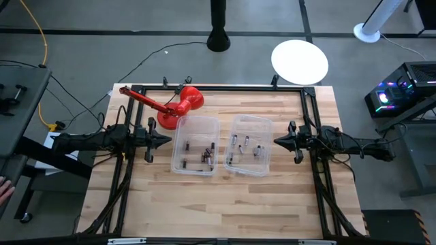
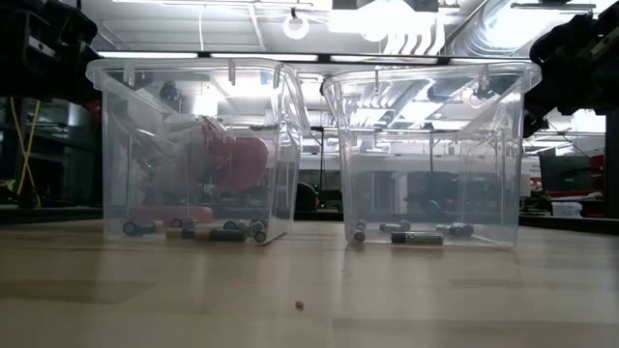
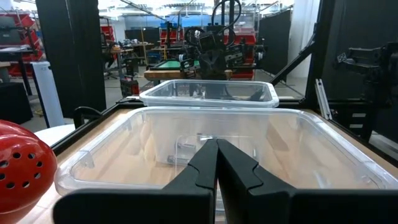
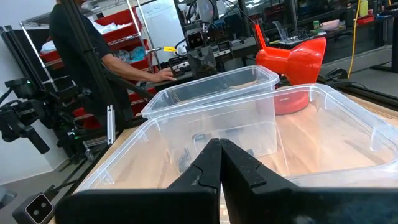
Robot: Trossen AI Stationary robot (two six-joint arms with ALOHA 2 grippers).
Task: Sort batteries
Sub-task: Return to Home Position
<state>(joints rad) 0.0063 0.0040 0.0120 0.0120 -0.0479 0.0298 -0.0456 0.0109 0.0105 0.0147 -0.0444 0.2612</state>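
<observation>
Two bins [image 1: 197, 118] hold the batteries [image 1: 204, 155], so homing seems due (left end effector [image 1: 168, 141], right end effector [image 1: 276, 141] both closed, empty), pulling back clear.

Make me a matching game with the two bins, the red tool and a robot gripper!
Things:
1 left bin
2 right bin
3 red tool
4 left gripper

Clues:
A holds silvery batteries
B shut, left of both bins
C holds dark batteries
D lies by the left bin's far corner

Pairs: 1-C, 2-A, 3-D, 4-B.
The right gripper, also shut, waits right of the bins.
</observation>
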